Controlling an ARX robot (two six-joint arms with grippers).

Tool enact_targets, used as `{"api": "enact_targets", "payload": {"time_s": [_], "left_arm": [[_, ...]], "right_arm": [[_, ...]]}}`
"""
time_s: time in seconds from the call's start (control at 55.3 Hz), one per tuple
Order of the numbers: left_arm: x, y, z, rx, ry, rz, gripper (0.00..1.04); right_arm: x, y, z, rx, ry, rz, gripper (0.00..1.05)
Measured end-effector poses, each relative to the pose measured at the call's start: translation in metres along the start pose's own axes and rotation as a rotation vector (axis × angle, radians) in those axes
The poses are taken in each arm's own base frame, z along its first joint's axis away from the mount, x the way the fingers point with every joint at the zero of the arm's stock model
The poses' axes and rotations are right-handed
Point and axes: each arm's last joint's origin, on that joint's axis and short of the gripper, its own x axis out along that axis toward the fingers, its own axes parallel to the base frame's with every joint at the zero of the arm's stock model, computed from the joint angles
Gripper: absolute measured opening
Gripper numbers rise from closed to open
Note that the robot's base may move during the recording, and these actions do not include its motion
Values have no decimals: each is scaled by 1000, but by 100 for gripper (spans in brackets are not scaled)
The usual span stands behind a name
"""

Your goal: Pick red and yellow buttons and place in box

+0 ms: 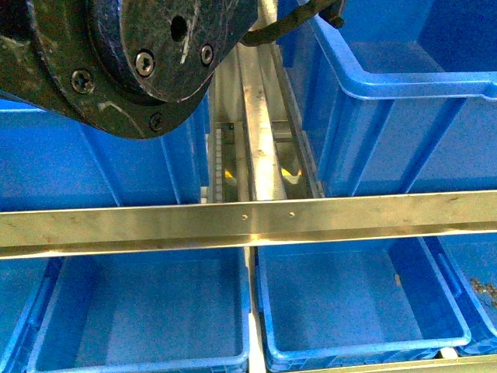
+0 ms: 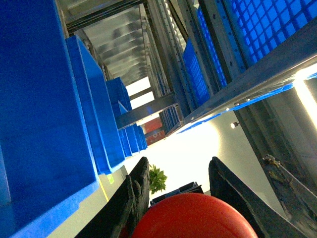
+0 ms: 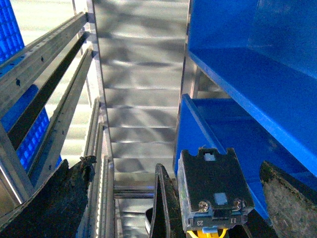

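In the left wrist view, the glossy cap of the red button (image 2: 193,220) fills the space between the two dark fingers (image 2: 134,196) of my left gripper (image 2: 179,171), which is shut on it. My right gripper (image 3: 214,174) is shut on the yellow button (image 3: 212,184). Its black body with two screws faces the camera, and a sliver of yellow cap (image 3: 208,233) shows beneath. In the front view two open blue boxes (image 1: 233,326) (image 1: 458,330) sit below a metal rail (image 1: 248,220). Neither gripper's fingers nor either button shows there.
A black arm joint (image 1: 132,62) fills the upper left of the front view. More blue crates (image 1: 404,101) stand on the upper shelf, with steel uprights (image 1: 260,132) between them. Blue crates (image 2: 44,99) and rack rails (image 3: 44,74) also surround both wrists.
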Motion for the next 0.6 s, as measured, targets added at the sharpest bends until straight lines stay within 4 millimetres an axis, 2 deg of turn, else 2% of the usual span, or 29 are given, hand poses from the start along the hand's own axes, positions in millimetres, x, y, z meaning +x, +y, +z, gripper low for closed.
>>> {"api": "enact_targets", "payload": {"time_s": [0.416,0.597], "left_arm": [[0,0,-1,-31,3,-1,31],[1,3,-4,-50,14,14,31]], "right_arm": [[0,-9,3,-37,-18,-42,28],[-2,-11,8,-43,-24,-56,26]]}}
